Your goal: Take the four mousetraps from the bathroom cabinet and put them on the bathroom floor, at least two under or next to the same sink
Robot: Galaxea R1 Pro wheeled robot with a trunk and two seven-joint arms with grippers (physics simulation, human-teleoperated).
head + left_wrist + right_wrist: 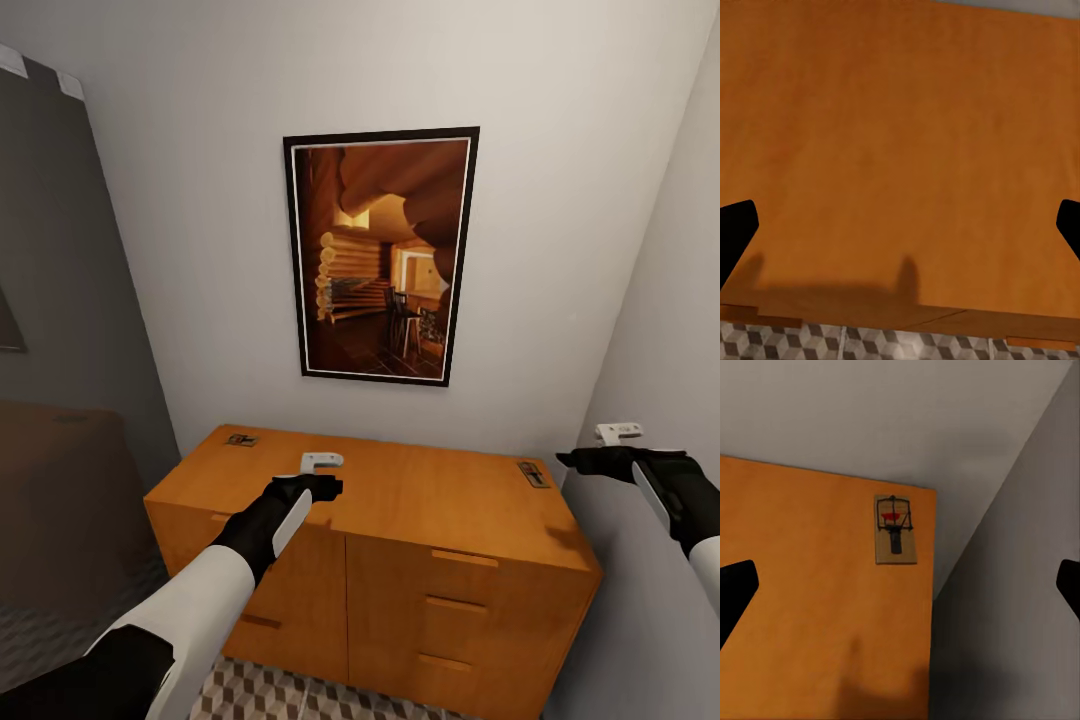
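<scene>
The orange-brown cabinet point(400, 500) stands against the wall under a picture. Two mousetraps lie on its top: one near the back left corner point(240, 439), one near the right end point(534, 474). My left gripper point(325, 478) hovers open over the top's front middle; in the left wrist view its fingers point(735, 232) stand wide apart over bare wood point(900, 150). My right gripper point(605, 452) hangs open just past the cabinet's right end. The right wrist view looks along it at the right mousetrap point(895, 529). The patterned bathroom floor point(300, 695) shows below the cabinet. The bathroom sink is out of view.
A framed picture point(380, 255) hangs on the white wall behind the cabinet. A grey side wall point(650, 350) runs close along the cabinet's right end. A dark panel point(60, 250) and a low dark shape point(60, 500) stand to the left. Drawer handles point(450, 605) protrude on the front.
</scene>
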